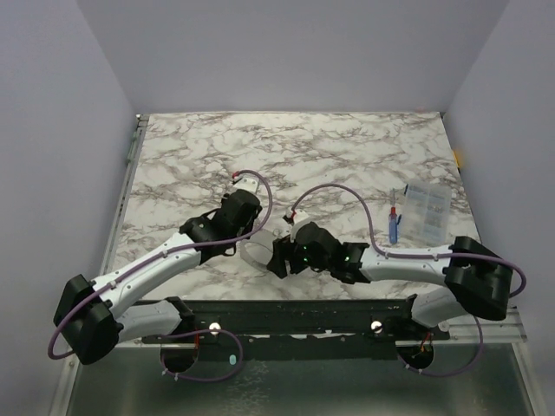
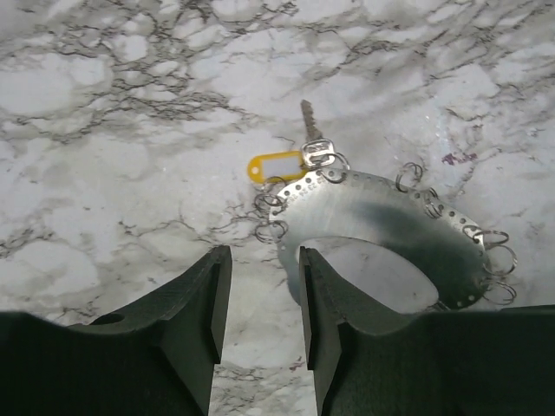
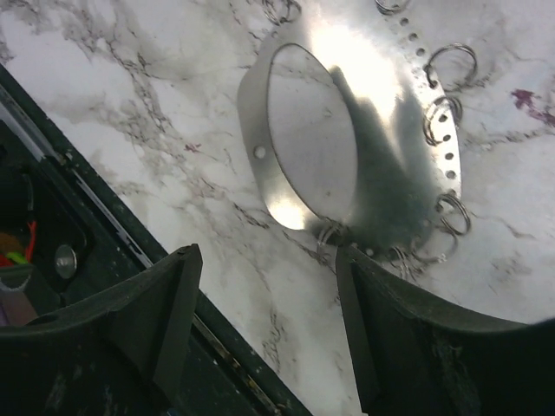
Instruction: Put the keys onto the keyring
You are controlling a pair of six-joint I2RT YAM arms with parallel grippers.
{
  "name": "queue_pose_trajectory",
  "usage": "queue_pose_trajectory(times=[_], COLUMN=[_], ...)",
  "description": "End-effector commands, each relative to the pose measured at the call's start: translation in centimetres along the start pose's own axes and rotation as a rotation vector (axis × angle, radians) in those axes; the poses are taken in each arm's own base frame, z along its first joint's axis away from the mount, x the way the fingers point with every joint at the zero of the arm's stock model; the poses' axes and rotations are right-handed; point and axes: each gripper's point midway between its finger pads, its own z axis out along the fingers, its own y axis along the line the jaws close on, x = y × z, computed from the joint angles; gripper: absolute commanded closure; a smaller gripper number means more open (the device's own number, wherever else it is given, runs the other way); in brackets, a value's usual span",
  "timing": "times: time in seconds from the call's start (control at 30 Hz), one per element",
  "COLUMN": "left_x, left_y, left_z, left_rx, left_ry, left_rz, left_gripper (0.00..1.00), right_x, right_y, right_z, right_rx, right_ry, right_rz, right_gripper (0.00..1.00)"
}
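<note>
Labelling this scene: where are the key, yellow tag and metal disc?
key (image 2: pixel 307 120): left wrist view, blade.
yellow tag (image 2: pixel 275 165): left wrist view, white label.
metal disc (image 2: pixel 364 204): left wrist view, flat top face.

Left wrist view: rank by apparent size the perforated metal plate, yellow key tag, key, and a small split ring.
1. perforated metal plate
2. yellow key tag and key: about alike, not ranked
3. small split ring at the plate's left edge

We see the tool (image 3: pixel 264 260) with its jaws apart above the marble surface (image 3: pixel 130 104), nothing between them. Just past its right finger lies a grey disc (image 3: pixel 390 147), with small wire keyrings (image 3: pixel 451 65) threaded through holes along its right rim. A black rail (image 3: pixel 104 217) runs down the left.
</note>
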Motion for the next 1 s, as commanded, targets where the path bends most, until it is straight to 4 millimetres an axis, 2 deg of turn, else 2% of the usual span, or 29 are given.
queue_pose_trajectory(times=[0.0, 0.1, 0.27, 0.53, 0.77, 0.97], left_x=[-1.3, -2.3, -3.4, -4.0, -4.0, -3.9], left_y=[3.4, 4.2, 5.1, 5.6, 5.7, 5.8], left_z=[-1.0, -1.8, -3.2, -3.8, -3.7, -3.6], left_rx=[-0.143, -0.151, -0.149, -0.146, -0.141, -0.141], left_ry=[-0.098, -0.158, -0.246, -0.283, -0.279, -0.275], left_rz=[0.001, -0.022, -0.056, -0.071, -0.072, -0.072], left_gripper=[0.58, 0.57, 0.57, 0.57, 0.57, 0.57], right_x=[-2.1, -1.3, -2.1, -1.6, -1.1, -2.5], right_y=[3.4, 3.9, 4.7, 4.0, -0.3, -3.9], right_z=[2.1, 4.2, 7.2, 11.6, 15.3, 16.3], right_rx=[-0.113, -0.134, -0.139, -0.088, -0.002, 0.076], right_ry=[-0.024, 0.023, 0.012, 0.031, 0.046, 0.030], right_rz=[0.031, 0.018, 0.002, -0.017, 0.022, -0.007], right_gripper=[0.29, 0.30, 0.30, 0.30, 0.30, 0.30])
